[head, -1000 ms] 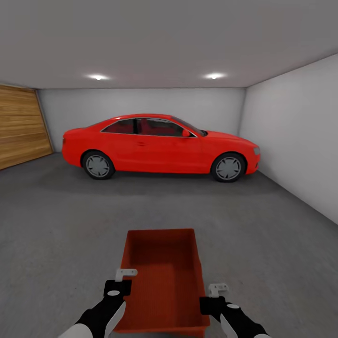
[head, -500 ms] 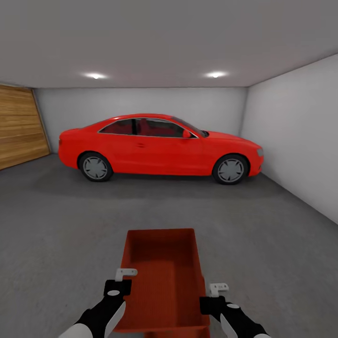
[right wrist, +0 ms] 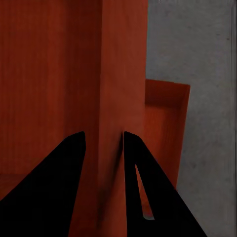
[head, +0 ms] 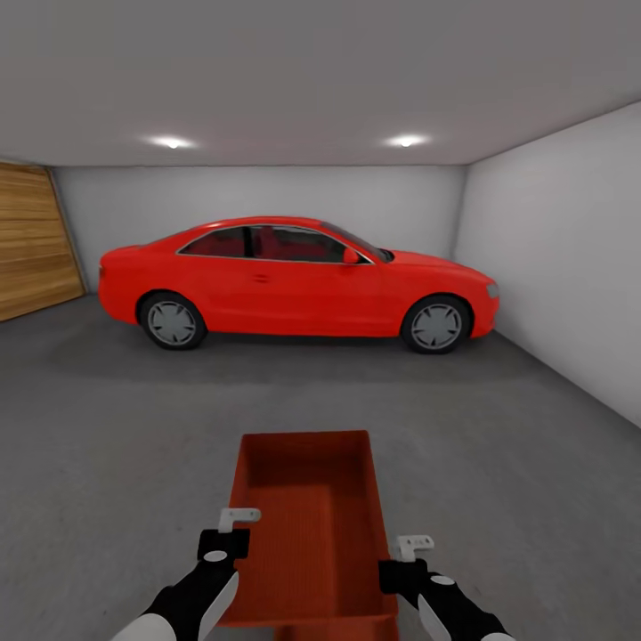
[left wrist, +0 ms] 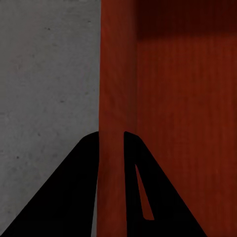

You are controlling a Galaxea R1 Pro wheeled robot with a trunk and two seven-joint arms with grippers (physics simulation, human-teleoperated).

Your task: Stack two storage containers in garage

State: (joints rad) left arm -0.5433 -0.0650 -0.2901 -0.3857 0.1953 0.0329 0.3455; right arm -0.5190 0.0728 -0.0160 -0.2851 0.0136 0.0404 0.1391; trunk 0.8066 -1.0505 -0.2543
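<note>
Both tools, left tool [head: 233, 525] and right tool [head: 408, 554], are clamping the side walls of 1 bin [head: 312, 525] held above the garage floor [head: 499, 481], while bin 2 [right wrist: 168, 123] is lying below, so stacking appears next.

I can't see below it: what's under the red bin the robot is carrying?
Beneath the held bin, the right wrist view shows part of a second orange-red bin on the grey concrete floor. The rest of it is covered.
</note>
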